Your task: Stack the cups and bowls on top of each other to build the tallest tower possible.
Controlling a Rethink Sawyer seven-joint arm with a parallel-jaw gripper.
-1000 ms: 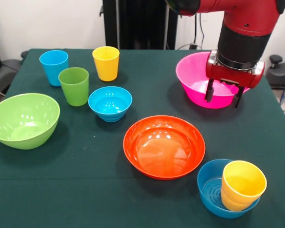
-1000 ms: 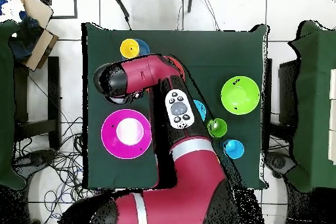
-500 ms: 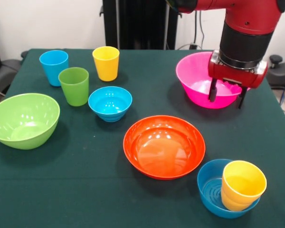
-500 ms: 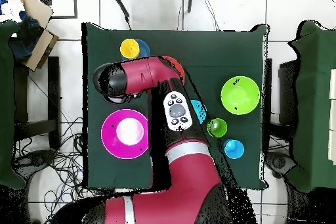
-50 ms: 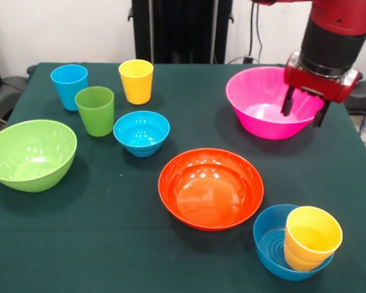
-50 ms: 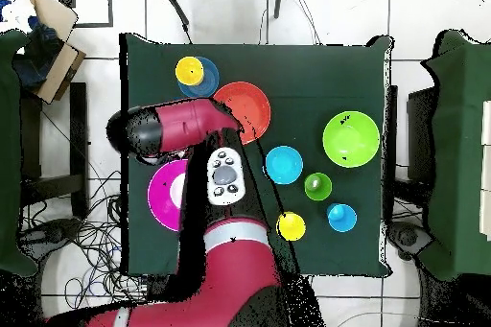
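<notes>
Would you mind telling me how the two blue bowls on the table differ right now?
The blue bowl near the green cup is empty; the blue bowl at the front edge holds a tilted yellow-orange cup. The first is lighter blue, the second darker, with ridged rings inside. Both are small, glossy and upright.

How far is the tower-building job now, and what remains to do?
Almost nothing is built. The only stacked pair is the squat yellow cup sitting inside a blue bowl. In hand: the open, empty end effector hangs at the pink bowl. Left: the orange bowl, green bowl, other blue bowl and three cups stand separately.
</notes>
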